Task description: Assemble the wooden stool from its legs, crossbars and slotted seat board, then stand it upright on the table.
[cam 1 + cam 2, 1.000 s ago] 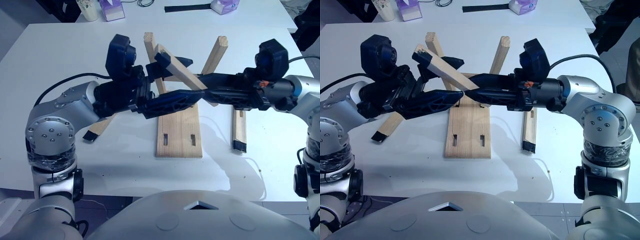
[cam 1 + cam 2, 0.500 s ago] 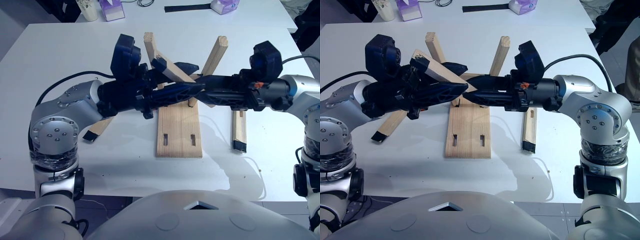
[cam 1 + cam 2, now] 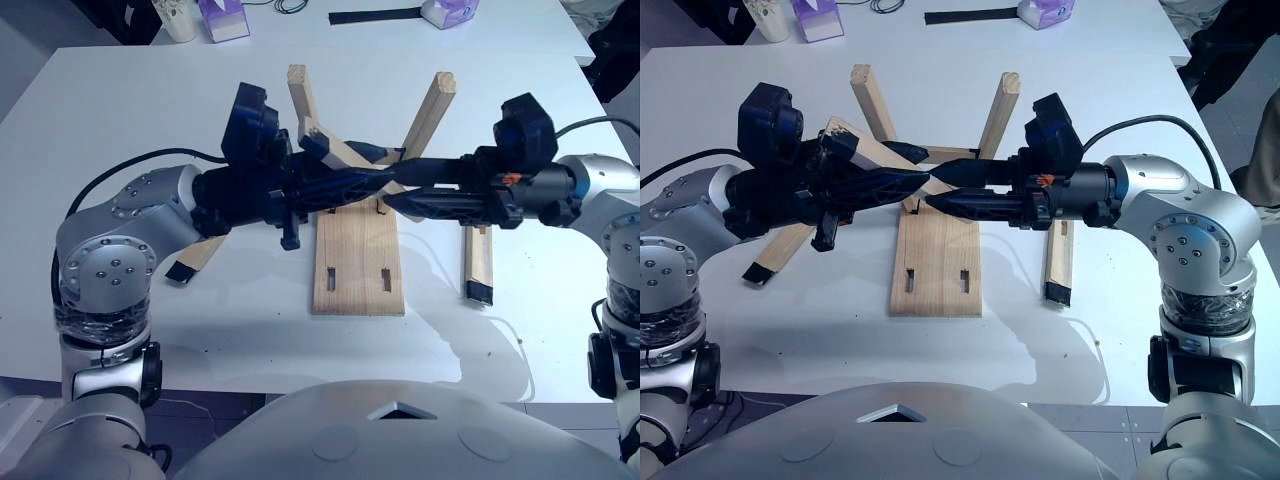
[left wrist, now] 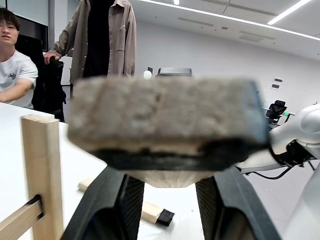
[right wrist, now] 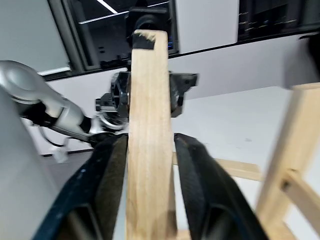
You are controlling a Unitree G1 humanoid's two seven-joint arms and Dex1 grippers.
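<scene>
You're mid-way through fitting a second crossbar. The crossbar (image 3: 868, 143) is in the air over the 12 o'clock half of the board (image 3: 358, 262), slanting from 10 o'clock down toward the centre. Both grippers are on it.

- **Left gripper:** the left gripper (image 4: 167, 182) is clamped on the crossbar near its black-capped end.
- **Right gripper:** the right gripper (image 5: 149, 150) comes in from 3 o'clock and is closed on the same crossbar nearer its bare end.
- **Fingertips:** the two sets of fingertips sit just beside each other, almost interleaved.

The board lies flat in the middle of the table (image 3: 120, 120). At its 12 o'clock end two legs (image 3: 298, 90) (image 3: 433, 100) already stand up, splayed apart and joined by a crossbar (image 5: 240, 169). The two slots (image 3: 330, 279) (image 3: 386, 280) at the 6 o'clock end are open. One spare leg (image 3: 478, 265) lies at 3 o'clock of the board, another (image 3: 195, 255) at 9 o'clock.

This looks like a handover or a re-grip, not an insertion, since the crossbar is nowhere near a spare leg's slot.

1. Decide which gripper keeps the crossbar, and release the other only once that hold is firm.
2. Draw the freed arm clear so the fingers don't snag.
3. Carry the crossbar to a spare leg and line it up with that leg's slot.
4. Press the crossbar straight in.

Mind the standing frame at 12 o'clock. The grippers are close enough to it that a wide swing could knock it loose.
</scene>
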